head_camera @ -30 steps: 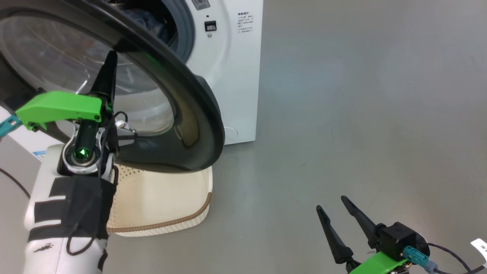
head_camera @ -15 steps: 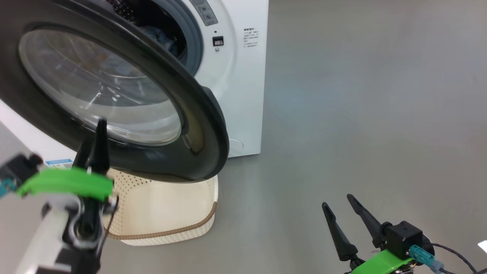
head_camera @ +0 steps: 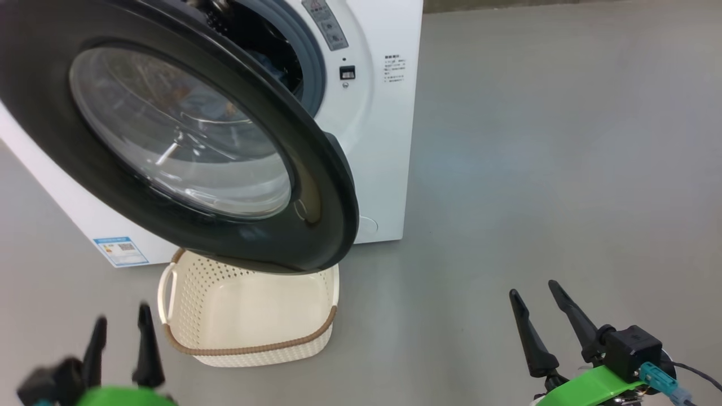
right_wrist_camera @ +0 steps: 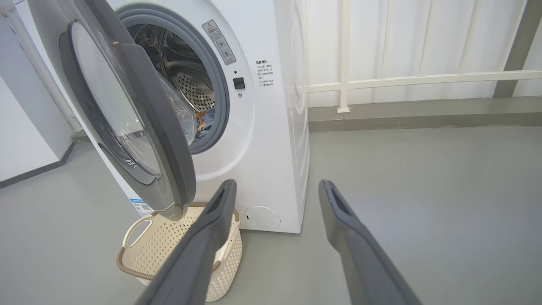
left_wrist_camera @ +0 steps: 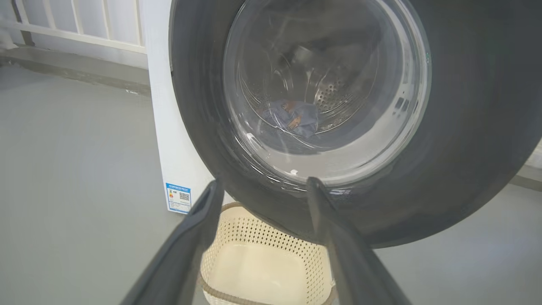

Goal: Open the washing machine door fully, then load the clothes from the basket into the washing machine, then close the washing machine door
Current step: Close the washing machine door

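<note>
Left end effector (head_camera: 123, 314) spread wide, right end effector (head_camera: 532, 288) wide — washing machine door (head_camera: 180, 135) ajar above basket (head_camera: 254, 347), clothes (left_wrist_camera: 296, 118) inside

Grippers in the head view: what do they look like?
Both the left gripper and right gripper have two long, tapering dark fingers on a bright green mount. The right one also carries a black block with a teal connector and a dark cable.

Bare, lab-like test room set up as a laundry corner. 1 white washing machine (right_wrist_camera: 275, 148) stands on a smooth grey floor (right_wrist_camera: 423, 190). White railing (right_wrist_camera: 423, 79) runs along pale wall panels (right_wrist_camera: 402, 38) behind it. 1 cream basket (right_wrist_camera: 169, 237) sits on the floor at its foot.
</note>
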{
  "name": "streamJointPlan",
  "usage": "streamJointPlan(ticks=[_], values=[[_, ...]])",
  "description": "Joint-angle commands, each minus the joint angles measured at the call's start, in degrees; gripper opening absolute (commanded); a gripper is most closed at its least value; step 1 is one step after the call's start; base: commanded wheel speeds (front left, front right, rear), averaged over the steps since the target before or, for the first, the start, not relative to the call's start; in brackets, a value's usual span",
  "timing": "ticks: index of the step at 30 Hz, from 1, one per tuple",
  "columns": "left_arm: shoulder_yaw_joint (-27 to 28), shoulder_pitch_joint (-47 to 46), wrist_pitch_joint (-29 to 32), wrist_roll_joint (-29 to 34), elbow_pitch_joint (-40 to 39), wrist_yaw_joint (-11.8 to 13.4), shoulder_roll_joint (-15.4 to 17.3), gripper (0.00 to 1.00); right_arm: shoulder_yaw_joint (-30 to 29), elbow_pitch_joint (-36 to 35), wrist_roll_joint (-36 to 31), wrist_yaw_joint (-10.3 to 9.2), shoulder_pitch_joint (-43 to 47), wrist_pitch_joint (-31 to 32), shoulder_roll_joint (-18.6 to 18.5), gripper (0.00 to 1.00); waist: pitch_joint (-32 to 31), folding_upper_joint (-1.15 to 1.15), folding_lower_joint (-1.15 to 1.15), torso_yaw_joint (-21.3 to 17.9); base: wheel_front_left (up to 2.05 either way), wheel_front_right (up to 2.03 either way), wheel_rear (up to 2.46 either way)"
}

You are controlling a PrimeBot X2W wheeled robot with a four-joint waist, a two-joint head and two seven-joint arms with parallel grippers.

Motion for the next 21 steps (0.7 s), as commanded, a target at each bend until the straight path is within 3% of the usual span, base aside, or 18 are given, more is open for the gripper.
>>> streamJointPlan(ticks=[1, 7, 21], values=[[2.73, -0.43, -0.36, 1.33, -1.78, 0.16, 0.71, 1.00, 0.83, -1.68, -0.75, 0.16, 0.04, -0.28, 0.11, 1.00, -0.51, 0.00, 0.00, 0.41, 0.00, 0.00, 0.00], [6.83, 4.79, -0.36, 6.40, -3.62, -1.55, -3.31, 1.00, -0.34, -1.94, -1.10, 0.16, 0.20, -0.28, 0.60, 1.00, -1.05, 0.00, 0.00, 0.88, 0.00, 0.00, 0.00], [12.41, 5.60, -0.37, 12.83, -2.15, -5.61, -7.23, 1.00, -0.89, -1.86, -1.38, 0.16, 0.12, -0.28, 1.18, 1.00, -1.30, 0.00, 0.00, 1.09, 0.00, 0.00, 0.00]])
